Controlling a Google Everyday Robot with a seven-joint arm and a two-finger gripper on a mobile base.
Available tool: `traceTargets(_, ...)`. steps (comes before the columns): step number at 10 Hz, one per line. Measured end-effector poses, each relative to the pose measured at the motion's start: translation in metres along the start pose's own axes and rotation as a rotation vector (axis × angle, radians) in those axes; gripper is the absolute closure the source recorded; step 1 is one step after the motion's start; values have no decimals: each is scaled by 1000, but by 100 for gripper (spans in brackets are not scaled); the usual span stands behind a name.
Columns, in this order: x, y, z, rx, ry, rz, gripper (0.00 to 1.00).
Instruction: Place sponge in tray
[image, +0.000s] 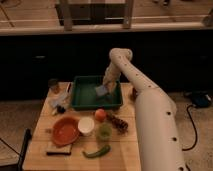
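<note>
The dark green tray (78, 101) stands at the back of the wooden table. My white arm reaches down from the right into it. The gripper (105, 87) hangs just over the tray's right half, shut on the sponge (101, 91). The sponge is a small pale blue pad, seen against the tray floor. I cannot tell whether it touches the floor.
In front of the tray lie an orange fruit (100, 115), a white cup (85, 126), an orange bowl (64, 131), a green cup (104, 132), dark grapes (119, 123) and a green pepper (96, 151). A dark block (58, 148) sits front left, a can (53, 86) back left.
</note>
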Motion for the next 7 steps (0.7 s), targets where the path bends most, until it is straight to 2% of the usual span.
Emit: traceTargets(7,3,0,0,2,0,1,99)
